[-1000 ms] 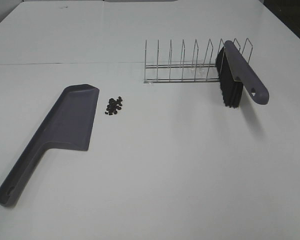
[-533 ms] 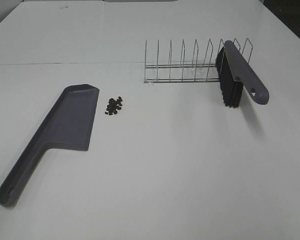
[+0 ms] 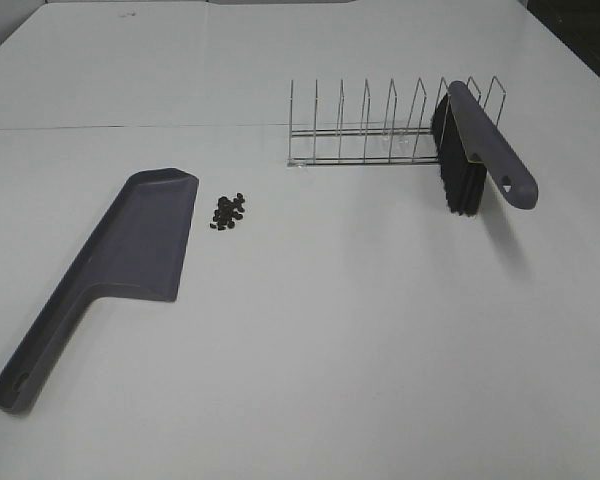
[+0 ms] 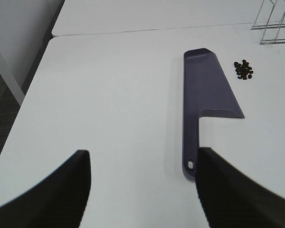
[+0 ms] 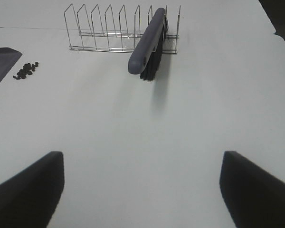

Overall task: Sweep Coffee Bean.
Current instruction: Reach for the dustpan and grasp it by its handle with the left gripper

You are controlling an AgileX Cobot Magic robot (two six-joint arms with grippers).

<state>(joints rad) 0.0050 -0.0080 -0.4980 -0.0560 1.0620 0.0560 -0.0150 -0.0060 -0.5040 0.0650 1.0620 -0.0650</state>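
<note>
coffee beans (image 3: 227, 211) nr dustpan (image 3: 145, 235), brush (image 3: 490, 140) in rack (image 3: 365, 160)

High overview, low wrist views

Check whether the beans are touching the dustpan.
Apart. The exterior high view shows bare table between the beans and the dustpan's edge; the left wrist view shows the gap too.
</note>
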